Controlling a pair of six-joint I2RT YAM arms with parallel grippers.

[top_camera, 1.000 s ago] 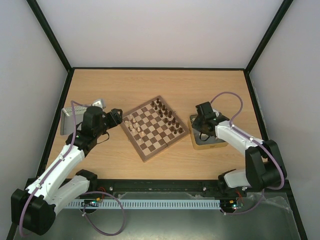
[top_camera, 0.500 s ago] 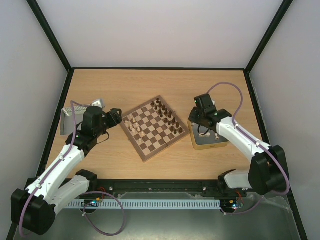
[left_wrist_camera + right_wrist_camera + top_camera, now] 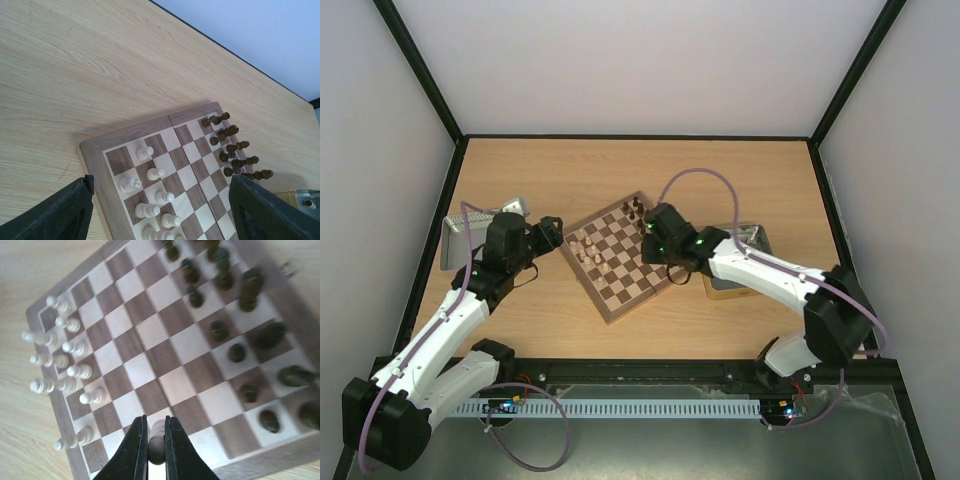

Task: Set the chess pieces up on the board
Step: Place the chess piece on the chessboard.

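The board (image 3: 630, 282) lies at the table's middle, turned at an angle. Several cream chess pieces (image 3: 585, 250) stand along its left edge, and dark pieces (image 3: 638, 210) along its right edge. My right gripper (image 3: 655, 238) hangs over the board's right half. In the right wrist view it (image 3: 155, 422) is shut on a cream piece (image 3: 158, 432) above a square near the board's near edge (image 3: 70, 277). My left gripper (image 3: 552, 232) is wide open and empty at the board's left corner. Its wrist view (image 3: 161, 182) shows the cream pieces (image 3: 150, 172) and the rim (image 3: 125, 132).
A metal tin (image 3: 455, 240) lies at the far left by the left arm. A tan tray with a metal container (image 3: 745, 250) sits right of the board. Dark pieces (image 3: 235, 352) crowd the board's right side under my right arm.
My right arm has swung left from the tray at the right to over the board, carrying a cream piece. The left arm has not moved.
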